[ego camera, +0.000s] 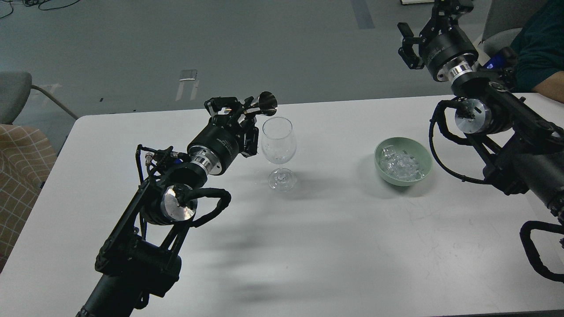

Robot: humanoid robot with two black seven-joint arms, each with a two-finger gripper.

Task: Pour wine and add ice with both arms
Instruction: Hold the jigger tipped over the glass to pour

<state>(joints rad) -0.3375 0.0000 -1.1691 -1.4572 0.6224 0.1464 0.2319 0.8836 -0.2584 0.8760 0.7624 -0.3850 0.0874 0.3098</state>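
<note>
An empty clear wine glass [278, 152] stands upright on the white table [335, 246]. My left gripper [238, 118] is shut on a small shiny metal measuring cup [266, 102], held tilted just above the glass's left rim. No liquid shows in the glass. A pale green bowl [425, 156] holding a pile of clear ice cubes [400, 165] sits to the right of the glass. My right gripper [429, 24] is raised high beyond the table's far right edge, well above the bowl. Its fingers are spread and empty, partly cut off by the top edge.
A person in a dark teal top [539, 48] sits at the far right corner, close behind my right arm. A grey chair [13, 94] and a checked cushion [20, 176] stand off the table's left edge.
</note>
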